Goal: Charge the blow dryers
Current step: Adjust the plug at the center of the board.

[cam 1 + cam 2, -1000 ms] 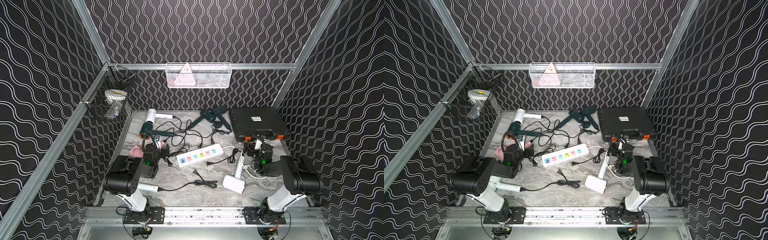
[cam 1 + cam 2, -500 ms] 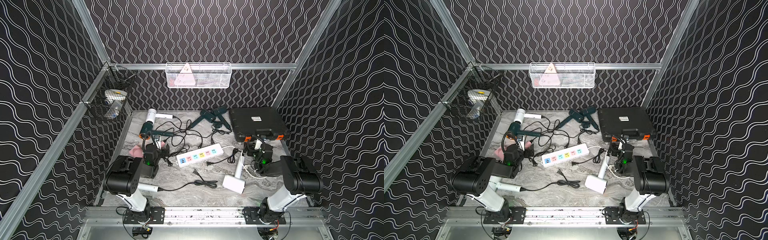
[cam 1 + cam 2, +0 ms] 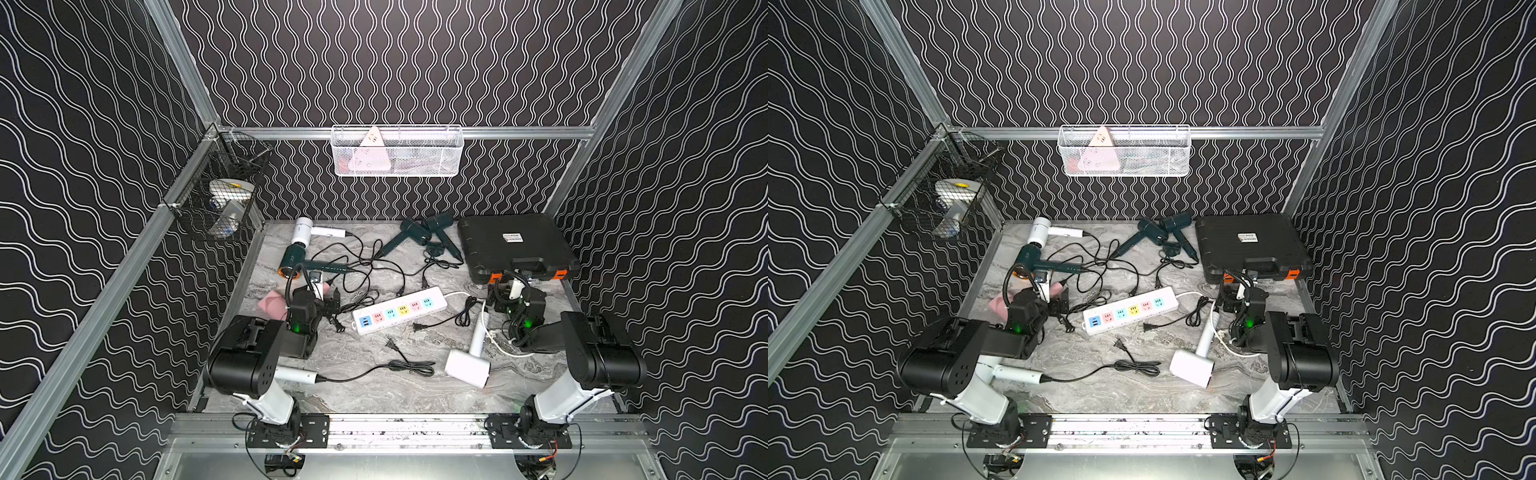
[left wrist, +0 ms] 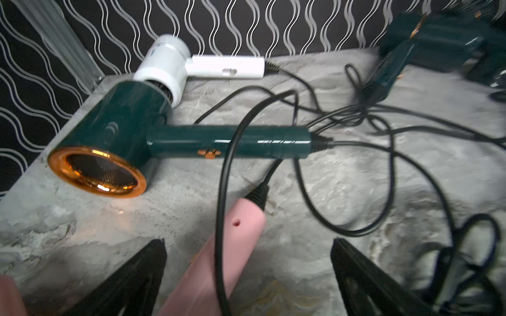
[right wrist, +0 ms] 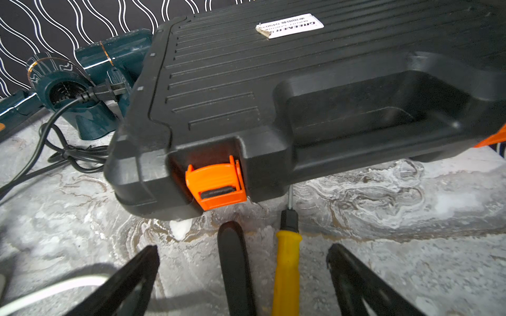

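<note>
Handle of pink dryer (image 4: pixel 235 232) lies between spread jaws of left hand (image 4: pixel 247 243).

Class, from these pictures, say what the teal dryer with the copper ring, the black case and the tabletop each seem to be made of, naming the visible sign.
Teal dryer: probably glossy plastic, given sharp light streaks along its handle; the ring looks like polished metal or metallic coating. Black case: matte moulded plastic, ribbed lid. Tabletop: grey veined marble look; stone or print, cannot tell.

pink dryer (image 4: pixel 241 232) — head cropped, screwdriver (image 5: pixel 286 262) handle cropped
</note>
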